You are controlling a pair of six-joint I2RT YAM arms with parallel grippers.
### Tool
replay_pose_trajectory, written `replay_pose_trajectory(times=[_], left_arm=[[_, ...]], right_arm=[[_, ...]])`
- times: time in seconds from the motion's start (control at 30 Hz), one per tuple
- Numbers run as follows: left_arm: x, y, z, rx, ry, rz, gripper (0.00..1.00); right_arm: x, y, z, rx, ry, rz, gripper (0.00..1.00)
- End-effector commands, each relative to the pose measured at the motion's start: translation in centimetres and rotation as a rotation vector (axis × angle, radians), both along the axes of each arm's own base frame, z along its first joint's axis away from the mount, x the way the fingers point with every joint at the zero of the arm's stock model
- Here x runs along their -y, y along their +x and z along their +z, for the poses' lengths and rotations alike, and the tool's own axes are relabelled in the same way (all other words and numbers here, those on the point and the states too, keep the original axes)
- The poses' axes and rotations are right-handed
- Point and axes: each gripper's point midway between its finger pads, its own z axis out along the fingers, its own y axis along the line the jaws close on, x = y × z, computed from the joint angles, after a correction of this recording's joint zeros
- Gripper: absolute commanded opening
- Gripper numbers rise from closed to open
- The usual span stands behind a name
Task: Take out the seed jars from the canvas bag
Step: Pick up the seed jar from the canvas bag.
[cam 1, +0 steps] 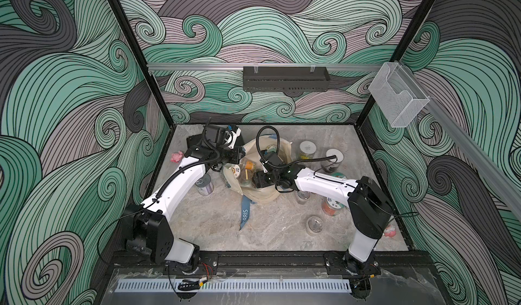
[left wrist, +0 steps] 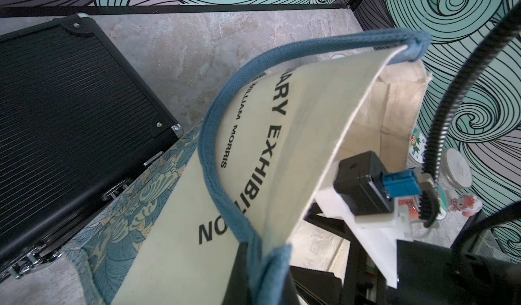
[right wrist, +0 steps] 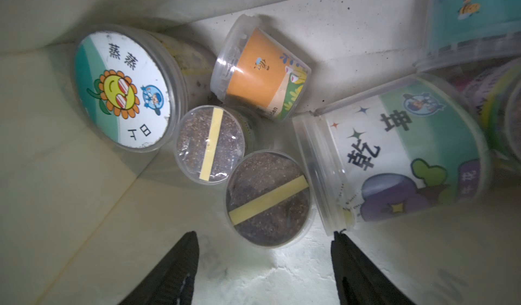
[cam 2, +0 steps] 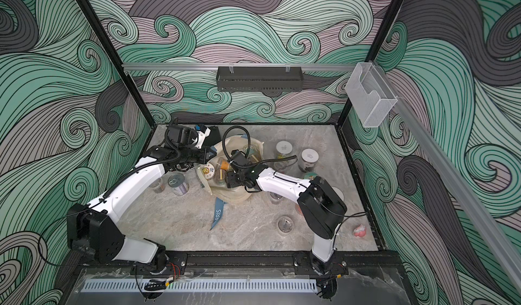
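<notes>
While the left fingers (left wrist: pixel 243 275) hold the canvas bag (left wrist: pixel 310 126) by its strap (left wrist: pixel 214 137), the wide right fingers (right wrist: pixel 174 269) should grab the light, slippery seed jar (right wrist: pixel 267 199) by its round sides.

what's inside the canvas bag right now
The canvas bag holds a sunflower-lid jar, an orange-label jar, two small tape-lidded jars, a purple-flower jar and a teal-label jar, cut off at the edge. Whatever lies behind or under them is covered.
</notes>
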Motion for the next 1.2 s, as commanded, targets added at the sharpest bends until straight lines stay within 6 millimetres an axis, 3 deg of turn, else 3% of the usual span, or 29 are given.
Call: replay_pose_trajectory(times=[0.0, 0.27, 0.6, 0.7, 0.93, 1.17], left_arm=[[-0.3, -0.2, 0.2, -0.024, 0.005, 0.009, 0.00], [-0.3, -0.2, 0.4, -0.022, 0.003, 0.009, 0.00], [-0.4, -0.3, 0.6, -0.014, 0.001, 0.009, 0.00], [-0.4, -0.3, 0.6, -0.016, 0.001, 0.010, 0.00], [-0.3, -0.3, 0.7, -0.014, -0.003, 0.008, 0.00], [-0.4, -0.3, 0.6, -0.015, -0.003, 0.009, 0.00]], right_arm=[[-0.6, 0.1, -0.3, -0.004, 0.003, 0.010, 0.71], [-0.8, 0.9, -2.3, -0.026, -0.085, 0.004, 0.69], [-1.2, 1.6, -3.1, -0.033, -0.132, 0.010, 0.65], [-1.3, 1.1, -3.0, -0.042, -0.121, 0.024, 0.62], [-2.9, -0.2, -0.9, 0.009, -0.058, 0.088, 0.62], [-3.0, 0.5, -2.5, 0.001, -0.114, 0.069, 0.63]])
